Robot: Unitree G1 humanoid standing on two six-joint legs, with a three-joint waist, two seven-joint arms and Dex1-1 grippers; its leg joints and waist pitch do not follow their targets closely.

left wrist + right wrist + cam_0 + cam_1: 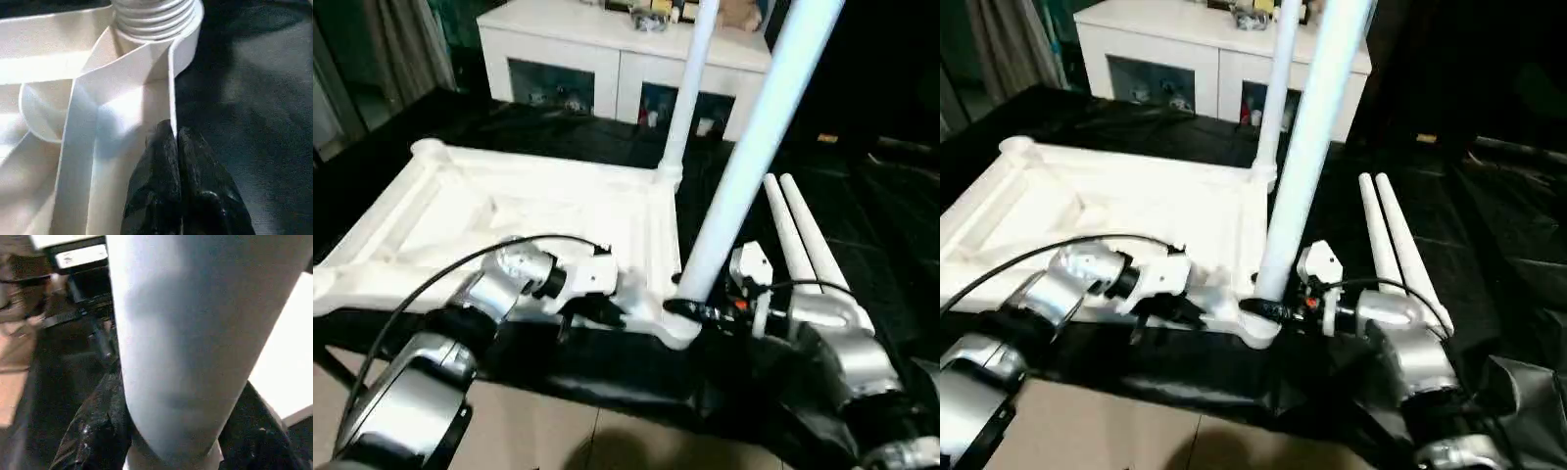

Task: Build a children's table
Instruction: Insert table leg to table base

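Saw the children's table (509, 215) lying upside down on the black bench (871, 196), ribs up. Saw one leg (690, 88) standing up in the far corner, in front of a white cabinet (568, 49). Saw two more legs (803, 245) lying side by side on the bench, just beside the top.

Found the left gripper (177, 147) at the near edge. Looked pinched tight, fingers (156, 181) pressed together on a thin wall of the top, close to the near corner socket (680, 331).

Found the right gripper (690, 311) down low on another leg (754, 147), fingers wrapped round its thick end. Had that leg tilted, with its threaded end sitting in the corner socket.

Looked light, all of it, just hollow plastic. Looked smooth too, so likely slippery. Seemed stiff in the legs but bendy in the thin walls of the top, so no hard squeezing there. Best to hold a leg low, near the fat end, where turning is easy and the long tube cannot wobble much. Best to hold the top by a rib near the corner, to stop it sliding on the shiny cover.
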